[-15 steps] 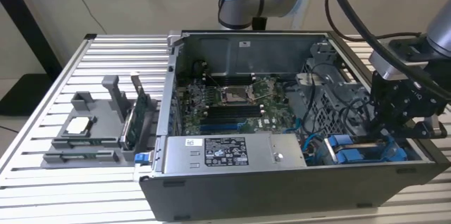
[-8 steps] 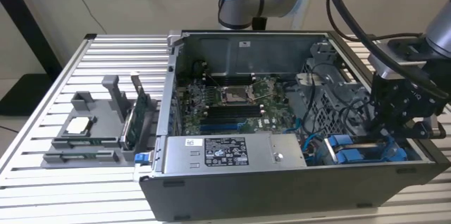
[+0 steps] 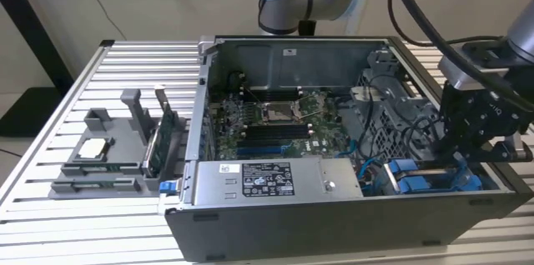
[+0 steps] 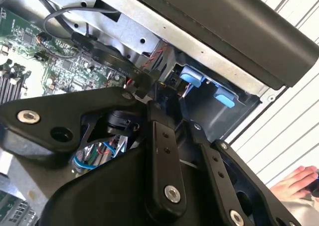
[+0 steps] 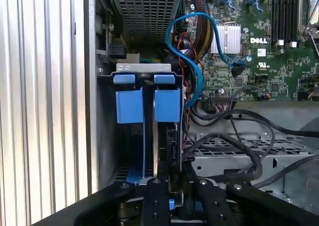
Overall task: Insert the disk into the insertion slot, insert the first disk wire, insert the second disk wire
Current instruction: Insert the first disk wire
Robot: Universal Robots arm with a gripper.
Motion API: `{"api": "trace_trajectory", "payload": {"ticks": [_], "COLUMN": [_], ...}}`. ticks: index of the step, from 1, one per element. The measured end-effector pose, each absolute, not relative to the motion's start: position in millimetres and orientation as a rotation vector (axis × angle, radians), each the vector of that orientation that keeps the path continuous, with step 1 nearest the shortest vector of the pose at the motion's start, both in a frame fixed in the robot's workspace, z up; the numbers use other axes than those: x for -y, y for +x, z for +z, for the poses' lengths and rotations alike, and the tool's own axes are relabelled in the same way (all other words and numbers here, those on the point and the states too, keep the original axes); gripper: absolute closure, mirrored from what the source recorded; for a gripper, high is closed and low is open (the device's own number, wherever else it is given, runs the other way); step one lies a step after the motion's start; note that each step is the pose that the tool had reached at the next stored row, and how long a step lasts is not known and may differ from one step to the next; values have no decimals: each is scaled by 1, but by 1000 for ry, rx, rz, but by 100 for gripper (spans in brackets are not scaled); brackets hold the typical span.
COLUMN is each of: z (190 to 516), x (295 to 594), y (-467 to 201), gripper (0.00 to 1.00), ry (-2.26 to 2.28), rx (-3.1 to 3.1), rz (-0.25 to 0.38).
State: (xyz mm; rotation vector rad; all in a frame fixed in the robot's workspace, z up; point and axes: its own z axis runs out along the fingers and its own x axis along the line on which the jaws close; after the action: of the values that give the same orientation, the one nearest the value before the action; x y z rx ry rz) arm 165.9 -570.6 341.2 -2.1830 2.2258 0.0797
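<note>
At the front corner of the open computer case (image 3: 276, 227), on the exterior view's right, the Universal Robots arm (image 3: 521, 34) reaches over the case wall. It points its black gripper (image 3: 471, 162) steeply down into the insertion slot (image 3: 392, 180), a grey metal drive bay beside the labelled power-supply box (image 3: 267, 180). In the first wrist view the gripper (image 5: 174, 183) sits right at the near end of the disk (image 5: 155, 136), which stands edge-on inside the slot (image 5: 105, 136) in its blue carrier, with two blue tabs at its far end. Whether the gripper is spread or clamped on the disk cannot be told. A blue cable (image 5: 194, 14) loops from the motherboard (image 5: 259, 61) towards the bay. In the second wrist view a person's hand (image 4: 299, 183) shows over the slatted table (image 4: 279, 136).
</note>
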Motion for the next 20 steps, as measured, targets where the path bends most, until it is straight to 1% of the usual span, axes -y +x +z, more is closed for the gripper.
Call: {"api": "trace_trajectory", "payload": {"ticks": [8, 12, 20], "z": [371, 376, 376], "x": [571, 571, 570], "y": [166, 166, 167], "gripper": [74, 74, 74], "ry": [-2183, -2183, -2184], "rx": [-2226, -2226, -2225], "rz": [80, 80, 79]}}
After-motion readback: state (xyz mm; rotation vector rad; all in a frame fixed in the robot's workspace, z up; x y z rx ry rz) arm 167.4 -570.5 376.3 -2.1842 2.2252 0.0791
